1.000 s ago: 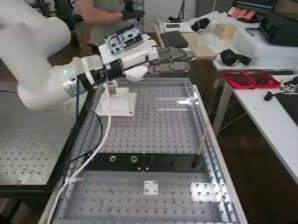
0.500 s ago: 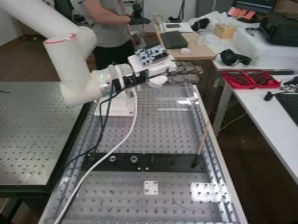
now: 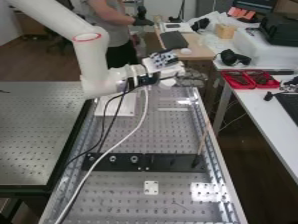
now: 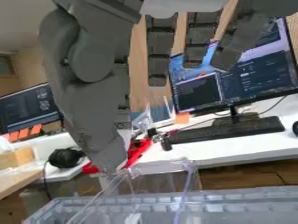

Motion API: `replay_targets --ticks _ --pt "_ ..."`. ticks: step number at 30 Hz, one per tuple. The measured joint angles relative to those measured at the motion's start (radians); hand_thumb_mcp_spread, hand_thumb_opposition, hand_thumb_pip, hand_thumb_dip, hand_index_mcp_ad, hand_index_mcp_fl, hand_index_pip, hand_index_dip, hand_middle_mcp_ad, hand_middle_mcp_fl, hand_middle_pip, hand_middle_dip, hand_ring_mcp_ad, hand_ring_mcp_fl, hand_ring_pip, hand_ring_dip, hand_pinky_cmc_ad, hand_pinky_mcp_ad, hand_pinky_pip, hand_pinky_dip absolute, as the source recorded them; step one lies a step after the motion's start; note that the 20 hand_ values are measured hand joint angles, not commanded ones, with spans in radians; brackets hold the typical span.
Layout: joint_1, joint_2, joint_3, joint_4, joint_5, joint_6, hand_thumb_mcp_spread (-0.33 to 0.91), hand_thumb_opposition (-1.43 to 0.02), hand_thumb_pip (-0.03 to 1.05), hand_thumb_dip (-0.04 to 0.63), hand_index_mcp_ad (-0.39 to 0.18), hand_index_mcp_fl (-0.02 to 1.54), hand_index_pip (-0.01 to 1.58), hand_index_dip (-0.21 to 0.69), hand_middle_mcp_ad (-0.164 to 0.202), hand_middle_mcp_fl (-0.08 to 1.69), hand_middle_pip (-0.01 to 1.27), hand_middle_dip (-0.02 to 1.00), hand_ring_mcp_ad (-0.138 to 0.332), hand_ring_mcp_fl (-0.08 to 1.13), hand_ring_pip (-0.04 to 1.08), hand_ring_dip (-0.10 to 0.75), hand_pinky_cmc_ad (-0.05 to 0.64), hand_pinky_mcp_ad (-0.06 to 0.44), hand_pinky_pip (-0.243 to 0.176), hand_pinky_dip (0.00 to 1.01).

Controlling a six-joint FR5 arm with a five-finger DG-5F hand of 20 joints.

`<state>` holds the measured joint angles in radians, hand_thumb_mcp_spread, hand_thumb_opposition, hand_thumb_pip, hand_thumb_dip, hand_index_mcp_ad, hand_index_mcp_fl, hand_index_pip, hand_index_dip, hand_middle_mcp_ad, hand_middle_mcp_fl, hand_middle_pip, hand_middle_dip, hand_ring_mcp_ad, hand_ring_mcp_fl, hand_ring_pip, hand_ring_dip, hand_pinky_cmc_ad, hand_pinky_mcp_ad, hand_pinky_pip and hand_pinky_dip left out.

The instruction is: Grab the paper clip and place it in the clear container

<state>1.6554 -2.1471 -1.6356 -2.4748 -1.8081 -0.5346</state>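
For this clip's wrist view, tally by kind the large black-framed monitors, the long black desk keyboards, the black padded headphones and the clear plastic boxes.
Large black-framed monitors: 2
Long black desk keyboard: 1
Black padded headphones: 1 pair
Clear, open-looking plastic box: 1
Total: 5, the headphones counted as one

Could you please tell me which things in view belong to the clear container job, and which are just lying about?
For the job:
- the hand
- the clear container

Apparently just lying about:
- the red trays on the side table
- the black headphones
- the keyboard
- the thin stick on the bench
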Motion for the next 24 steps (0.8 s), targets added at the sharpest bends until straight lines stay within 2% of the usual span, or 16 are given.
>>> replay_targets --ticks 14,22,24 --pt "0.032 -0.056 0.062 -0.044 0.095 -0.025 0.63 -0.97 0.44 0.267 -0.253 0.82 1.12 0.162 0.028 0.3 0.13 0.18 0.133 0.08 0.11 0.058 0.325 0.183 -0.01 0.18" --pt "0.036 -0.067 0.079 -0.069 0.076 -0.032 0.63 -0.97 0.44 0.267 -0.253 0.81 1.12 0.162 0.028 0.3 0.14 0.19 0.136 0.08 0.11 0.058 0.325 0.183 -0.01 0.18" --pt "0.035 -0.074 0.093 -0.106 0.064 -0.04 0.62 -0.97 0.44 0.269 -0.253 0.81 1.09 0.173 0.028 0.29 0.14 0.19 0.136 0.08 0.11 0.058 0.325 0.183 -0.01 0.18"
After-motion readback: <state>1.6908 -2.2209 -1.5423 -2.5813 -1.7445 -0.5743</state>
